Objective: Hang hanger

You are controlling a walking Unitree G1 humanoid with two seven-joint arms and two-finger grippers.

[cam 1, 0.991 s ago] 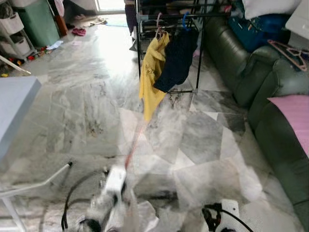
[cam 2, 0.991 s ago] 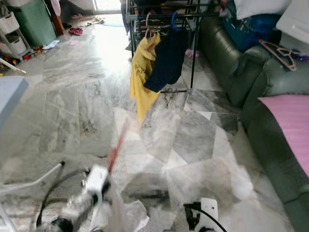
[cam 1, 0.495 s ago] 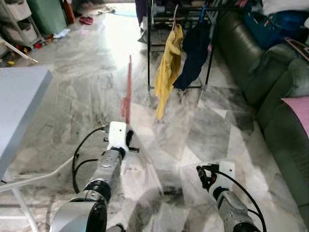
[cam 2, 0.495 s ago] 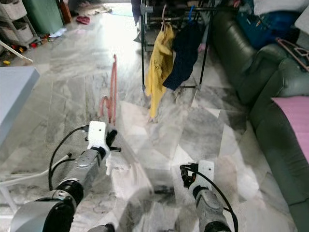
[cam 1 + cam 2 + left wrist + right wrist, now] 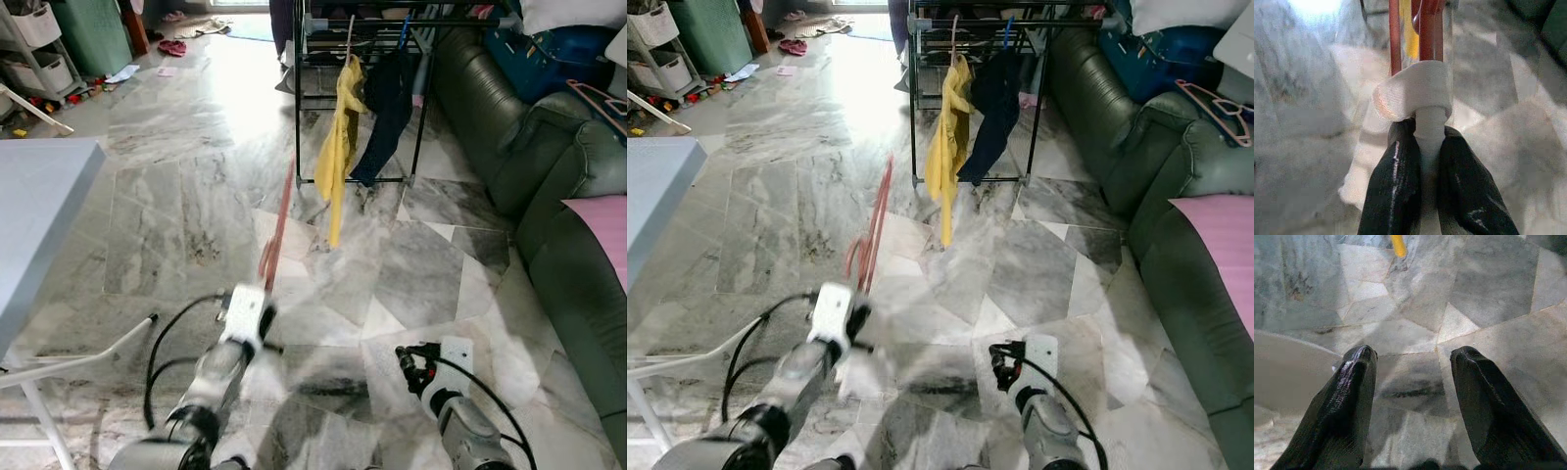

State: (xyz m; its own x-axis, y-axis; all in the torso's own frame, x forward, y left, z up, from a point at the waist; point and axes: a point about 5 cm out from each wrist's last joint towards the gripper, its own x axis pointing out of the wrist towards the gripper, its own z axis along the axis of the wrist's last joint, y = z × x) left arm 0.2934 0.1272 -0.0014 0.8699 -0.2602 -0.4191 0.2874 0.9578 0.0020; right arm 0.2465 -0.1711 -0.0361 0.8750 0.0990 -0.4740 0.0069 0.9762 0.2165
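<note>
Daylight pours in from the far end of the room and burns out to white glare on the polished marble floor beyond the drying rack. The left arm is smeared by motion blur, the right arm sharper. In the left wrist view the fingers are sharp, the floor past them soft.

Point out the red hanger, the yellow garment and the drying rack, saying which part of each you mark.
red hanger [image 5: 878,223], right eye view: on its long red bar.
yellow garment [image 5: 337,159], left eye view: the middle of the hanging cloth.
drying rack [image 5: 297,108], left eye view: its black upright post.
</note>
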